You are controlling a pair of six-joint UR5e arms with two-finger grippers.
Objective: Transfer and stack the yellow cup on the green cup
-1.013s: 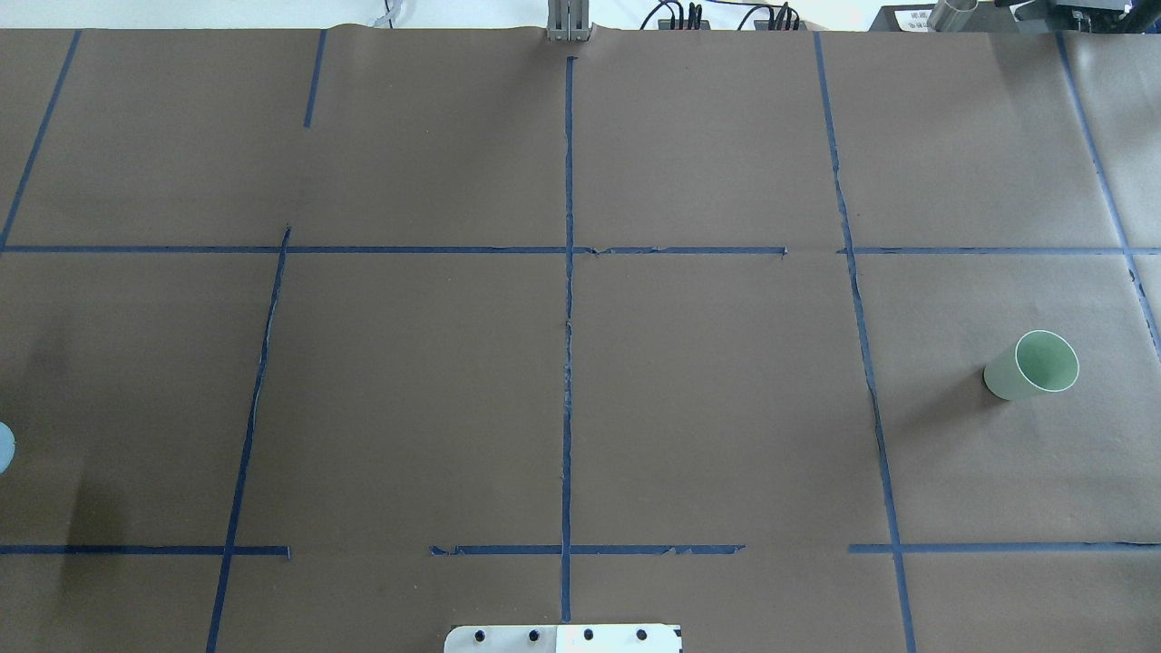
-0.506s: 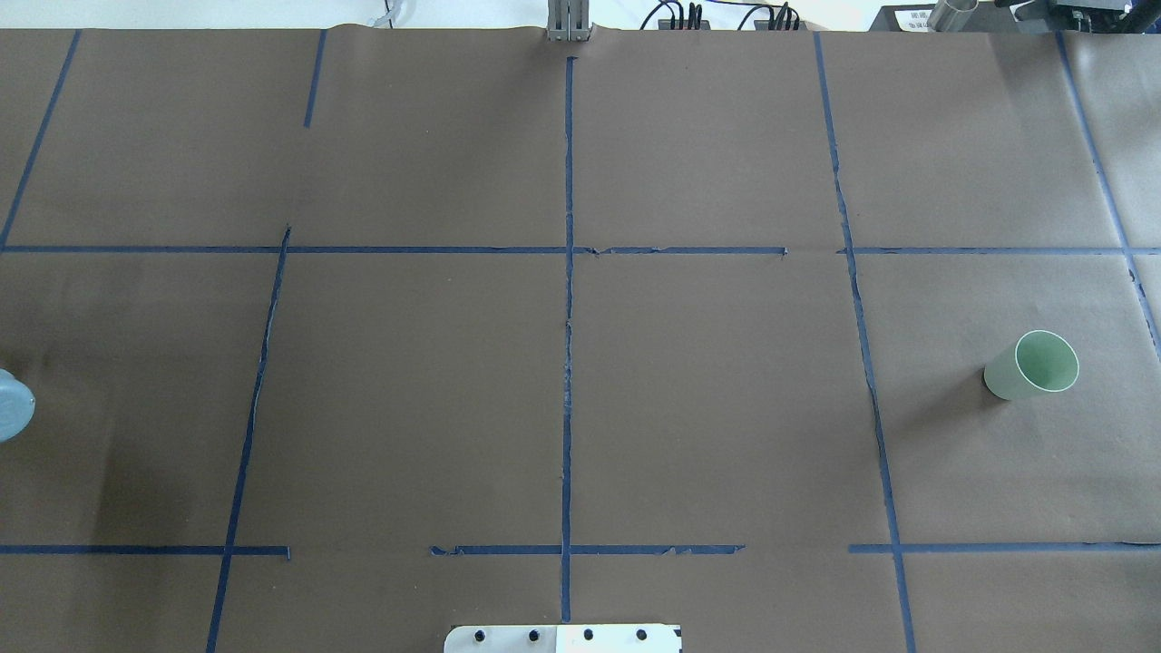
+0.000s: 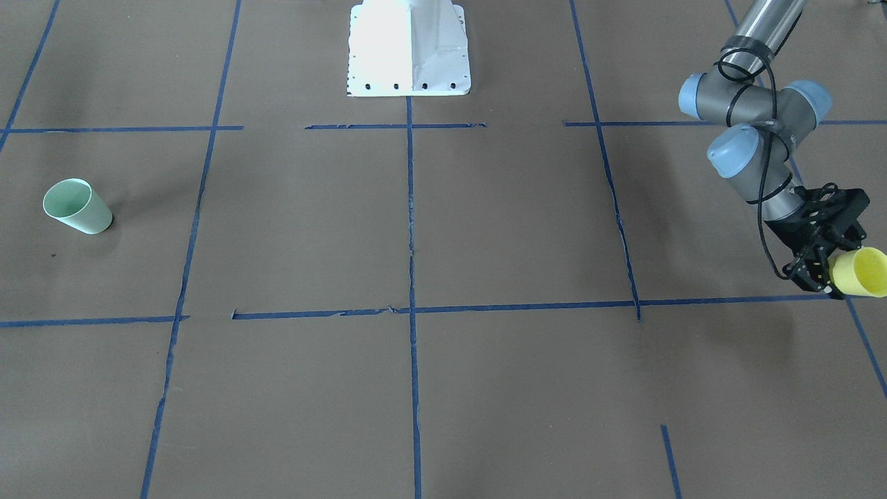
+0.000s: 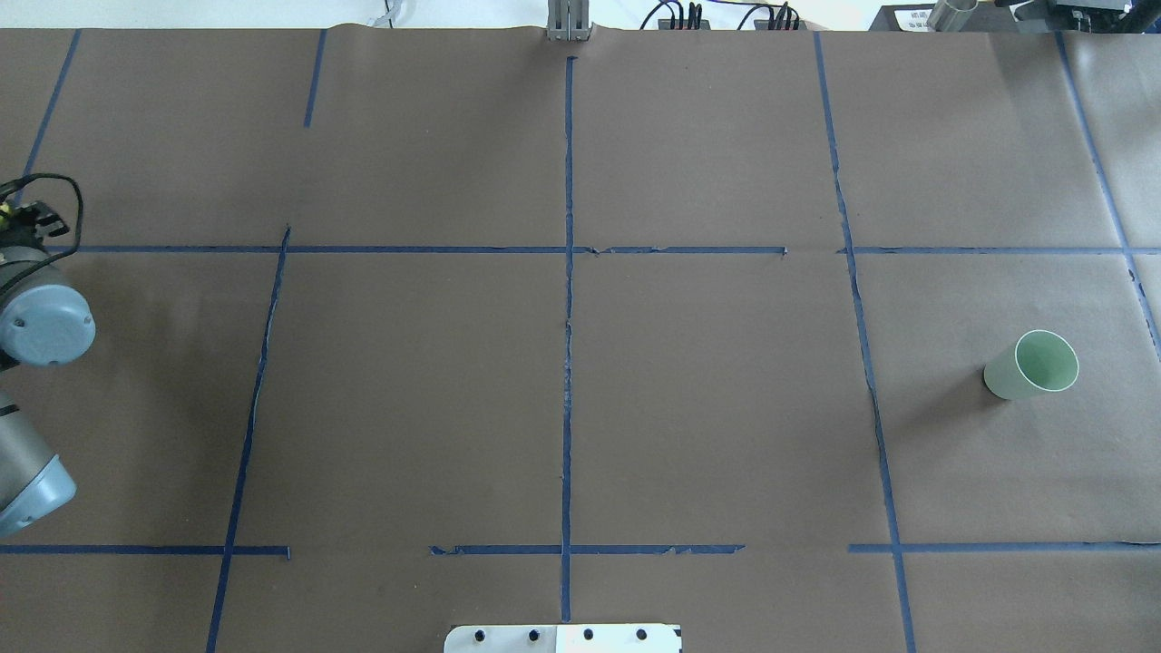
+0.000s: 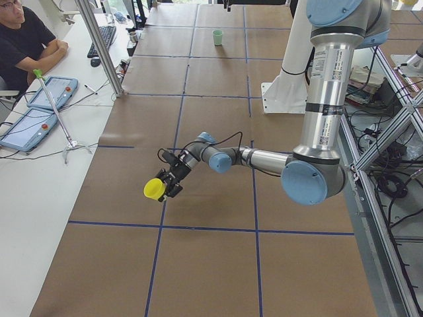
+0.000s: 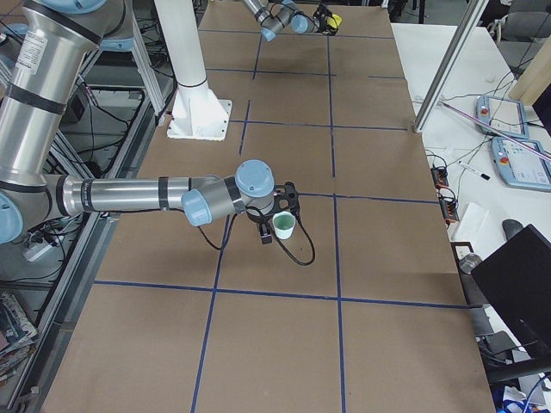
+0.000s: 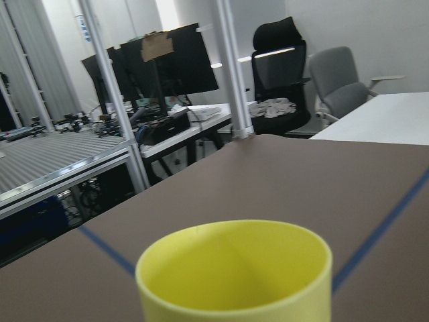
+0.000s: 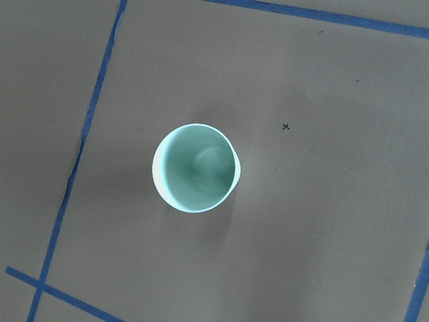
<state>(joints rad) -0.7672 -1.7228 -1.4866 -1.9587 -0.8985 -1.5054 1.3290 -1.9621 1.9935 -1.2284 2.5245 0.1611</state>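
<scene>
The green cup (image 8: 196, 168) stands upright on the brown table (image 8: 335, 235).

yellow cup (image 7: 234, 268) cut by bottom edge, base hidden in left pincer (image 3: 837, 272)

No words or numbers can be read. Only a tiny inked "x" (image 8: 286, 126) stands on the tabletop (image 8: 335, 235) below the right claw (image 6: 277, 219), just apart from the green cup (image 8: 195, 168).

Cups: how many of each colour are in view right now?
yellow cup: 1
green cup: 1
Total: 2
</scene>
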